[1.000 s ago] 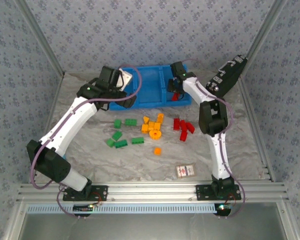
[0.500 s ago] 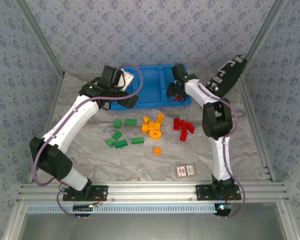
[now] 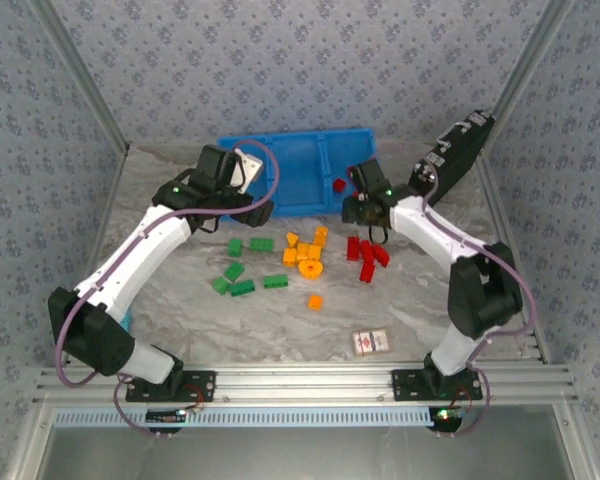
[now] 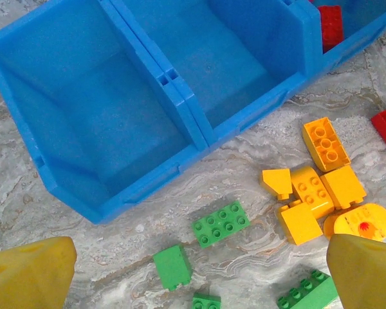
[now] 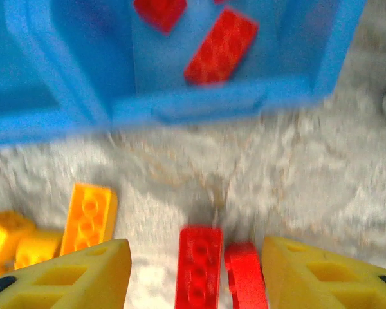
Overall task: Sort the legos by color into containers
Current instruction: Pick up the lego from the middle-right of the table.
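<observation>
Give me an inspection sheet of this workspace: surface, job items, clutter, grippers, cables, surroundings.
Surface: grey marbled table cover, wrinkled.
Job's things: bright blue three-compartment plastic tray at the far side, sorted red plastic bricks in its right compartment, other two empty; green plastic bricks, orange-yellow bricks and loose red bricks grouped before it.
Clutter: small red-and-white card near the front; black rectangular device far right.
Grippers: left gripper open, empty; right gripper open above loose red bricks.
Cables: purple cable looping by the left wrist.
Surroundings: patterned walls, aluminium frame.

Red legos (image 5: 220, 45) in blue tray (image 3: 290, 170); others (image 3: 305, 255) outside.
</observation>
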Controlling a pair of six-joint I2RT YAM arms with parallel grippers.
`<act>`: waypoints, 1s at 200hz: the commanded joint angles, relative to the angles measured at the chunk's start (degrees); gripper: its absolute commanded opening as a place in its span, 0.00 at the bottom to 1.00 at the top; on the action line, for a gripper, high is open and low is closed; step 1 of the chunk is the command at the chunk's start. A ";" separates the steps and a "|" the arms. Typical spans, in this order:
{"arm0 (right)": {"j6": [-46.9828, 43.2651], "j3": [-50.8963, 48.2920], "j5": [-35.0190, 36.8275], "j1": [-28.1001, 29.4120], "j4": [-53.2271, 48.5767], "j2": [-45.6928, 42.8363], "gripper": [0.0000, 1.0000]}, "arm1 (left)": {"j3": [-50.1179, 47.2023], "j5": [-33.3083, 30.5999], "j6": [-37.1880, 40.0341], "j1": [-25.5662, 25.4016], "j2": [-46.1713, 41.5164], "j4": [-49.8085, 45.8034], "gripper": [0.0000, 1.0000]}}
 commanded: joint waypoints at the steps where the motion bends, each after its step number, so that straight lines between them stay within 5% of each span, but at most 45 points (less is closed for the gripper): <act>1: 4.49 -7.20 4.69 3.40 -0.78 -5.30 0.59 | -0.38 1.32 0.12 -0.30 -2.69 2.31 1.00; 78: 18.46 -22.57 6.44 8.81 -2.30 -15.58 0.65 | -2.68 3.21 -0.05 -0.32 -5.33 1.87 1.00; 200: 21.19 -29.71 -0.66 3.46 10.81 -9.31 0.68 | -5.40 1.06 -0.09 -0.34 -9.40 1.69 1.00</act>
